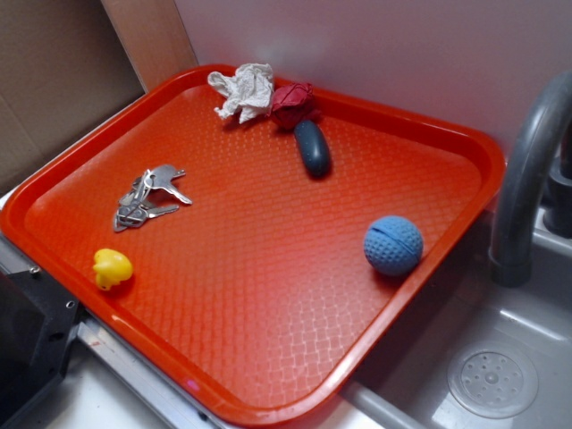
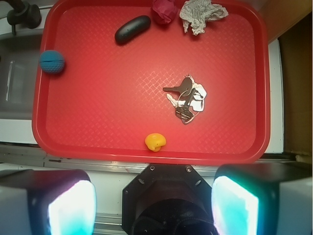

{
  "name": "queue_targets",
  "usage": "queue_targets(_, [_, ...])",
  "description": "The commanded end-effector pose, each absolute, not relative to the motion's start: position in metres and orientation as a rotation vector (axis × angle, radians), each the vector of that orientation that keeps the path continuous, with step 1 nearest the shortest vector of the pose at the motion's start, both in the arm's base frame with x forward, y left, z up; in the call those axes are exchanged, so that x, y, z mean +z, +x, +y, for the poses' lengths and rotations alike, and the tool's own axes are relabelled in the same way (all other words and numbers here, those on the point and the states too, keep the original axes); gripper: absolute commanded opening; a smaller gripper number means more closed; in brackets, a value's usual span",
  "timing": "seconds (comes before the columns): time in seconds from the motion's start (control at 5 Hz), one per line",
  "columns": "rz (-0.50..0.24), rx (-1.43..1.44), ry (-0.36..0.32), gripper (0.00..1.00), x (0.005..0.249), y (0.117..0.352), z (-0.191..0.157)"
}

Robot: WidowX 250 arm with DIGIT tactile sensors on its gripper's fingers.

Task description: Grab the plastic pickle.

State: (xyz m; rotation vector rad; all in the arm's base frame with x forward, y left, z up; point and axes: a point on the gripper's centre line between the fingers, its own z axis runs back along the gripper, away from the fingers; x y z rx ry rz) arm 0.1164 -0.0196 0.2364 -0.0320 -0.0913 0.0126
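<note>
Red tray (image 1: 268, 357) — plastic pickle (image 1: 313, 147) beside cloth wad (image 1: 292, 101)

The tray (image 1: 268, 295) looked like textured plastic; the pickle (image 1: 313, 147) was smooth, and the keys (image 1: 147, 198) shiny metal.

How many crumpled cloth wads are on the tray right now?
2. The white wad lies at the far edge of the red tray; the dark red wad sits beside it, touching the plastic pickle. None looks hidden.

Exterior view looked down obliquely from the tray's (image 1: 268, 268) corner, fairly near. Wrist view faced straight down from high above. Both shared the whole tray (image 2: 146, 98).
</note>
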Motion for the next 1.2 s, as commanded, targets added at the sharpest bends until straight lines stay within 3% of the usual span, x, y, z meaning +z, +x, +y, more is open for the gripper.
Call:
queue_targets(0.0, [-0.091,0.013,-0.032,1.0,0.236,0.116,-0.02])
queue_targets(0.2, [-0.097,0.173,-0.081,1.0,0.201,0.158,-0.007])
queue_targets(0.4, [-0.361,0.404,-0.119,1.0,0.187,0.2,-0.01])
queue_targets(0.6, [-0.369,0.527,-0.144,1.0,0.157,0.243,-0.007])
queue_targets(0.8, [-0.297,0.572,-0.178,1.0,0.116,0.276,-0.01])
queue_targets(1.0, [-0.221,0.622,-0.167,1.0,0.086,0.289,-0.012])
